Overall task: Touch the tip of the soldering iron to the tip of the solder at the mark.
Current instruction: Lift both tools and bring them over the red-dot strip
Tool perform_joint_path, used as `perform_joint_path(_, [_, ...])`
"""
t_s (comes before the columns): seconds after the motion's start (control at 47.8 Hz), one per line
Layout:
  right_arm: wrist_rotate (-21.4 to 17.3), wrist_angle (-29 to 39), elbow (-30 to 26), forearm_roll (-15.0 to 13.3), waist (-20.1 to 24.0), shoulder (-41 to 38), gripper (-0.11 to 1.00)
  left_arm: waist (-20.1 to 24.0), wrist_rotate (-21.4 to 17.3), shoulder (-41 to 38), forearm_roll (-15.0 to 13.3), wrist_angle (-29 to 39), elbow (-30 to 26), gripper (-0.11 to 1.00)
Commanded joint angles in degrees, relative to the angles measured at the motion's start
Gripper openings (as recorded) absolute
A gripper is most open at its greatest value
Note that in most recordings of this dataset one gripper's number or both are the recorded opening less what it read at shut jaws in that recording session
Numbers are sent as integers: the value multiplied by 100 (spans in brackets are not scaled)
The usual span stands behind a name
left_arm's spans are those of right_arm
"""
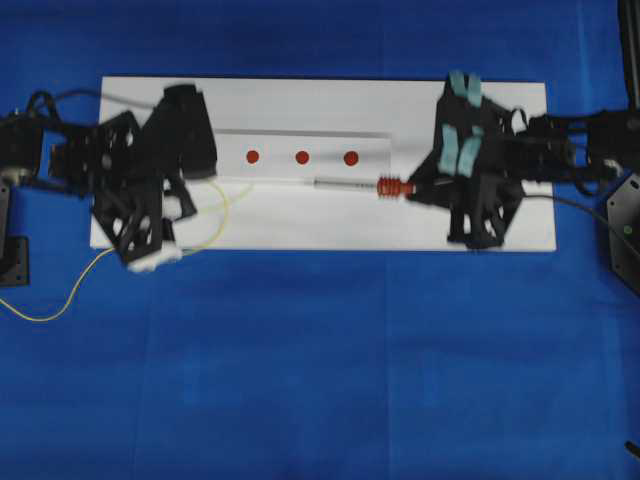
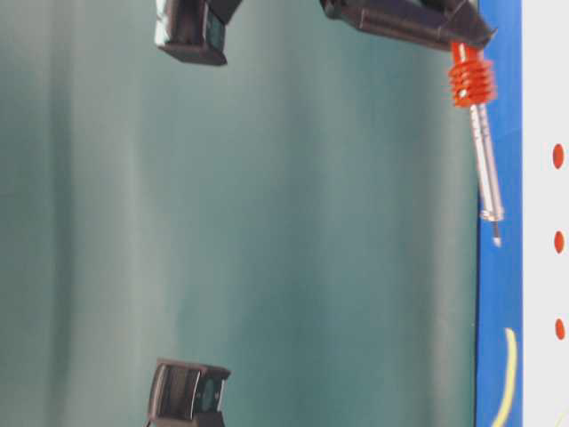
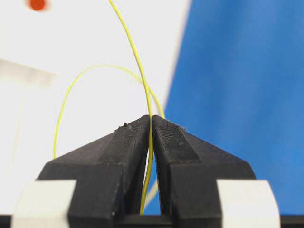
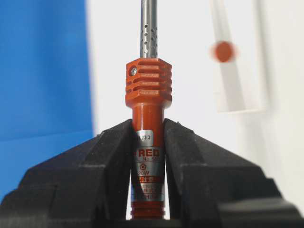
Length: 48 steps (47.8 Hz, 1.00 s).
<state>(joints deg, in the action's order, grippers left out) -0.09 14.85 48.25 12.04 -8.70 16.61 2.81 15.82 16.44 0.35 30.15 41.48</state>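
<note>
Seen from above, a white board (image 1: 330,225) lies on a bench covered in blue cloth (image 1: 320,380). Three red marks (image 1: 302,157) sit in a row on a pale strip near the board's far edge, toward its middle.

The left hand (image 3: 151,124) is over the left end of the board. Its two black fingers (image 3: 121,152) are pressed together on the solder (image 3: 137,66), a thin yellow wire that runs up between them and on past the fingertips over the white board. Behind the fingertips the wire makes a loose loop. From above, the wire (image 1: 222,215) curls near the board's front-left part, crosses its front edge and trails onto the blue cloth toward the bench's left edge.

The right hand (image 4: 148,124) is over the right part of the board. It is clamped on the orange-red handle of the iron (image 4: 148,99), with the ribbed collar just clear of the fingertips and the perforated silver shaft pointing straight ahead. From above, the iron (image 1: 355,186) lies level, pointing left, just in front of the strip of marks; its collar is nearest the hand and its shaft ends near the middle mark. A black cord (image 1: 575,205) leaves the hand toward the bench's right edge.

In the table-level view the iron (image 2: 480,133) hangs clear of the board. Its tip and the wire (image 2: 508,374) are well apart.
</note>
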Motion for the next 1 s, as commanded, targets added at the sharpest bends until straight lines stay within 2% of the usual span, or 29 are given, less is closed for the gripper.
perform_joint_path(0.0, [18, 35, -211, -158, -176, 0, 6, 299, -176, 53, 26, -35, -185, 3])
perform_joint_path(0.126, [9, 53, -246, -352, -360, -9, 6, 545, -413, 0, 26, -35, -299, 3])
perform_joint_path(0.356, [9, 53, -255, -466, -475, -9, 6, 677, -615, -105, 26, -44, -422, 3])
perform_joint_path(0.733, [9, 53, -281, -466, -475, -9, 6, 668, -519, -9, 18, -44, -290, 3])
perform_joint_path(0.984, [0, 53, -299, -466, -475, -26, 6, 510, -448, -26, 9, -141, -176, 3])
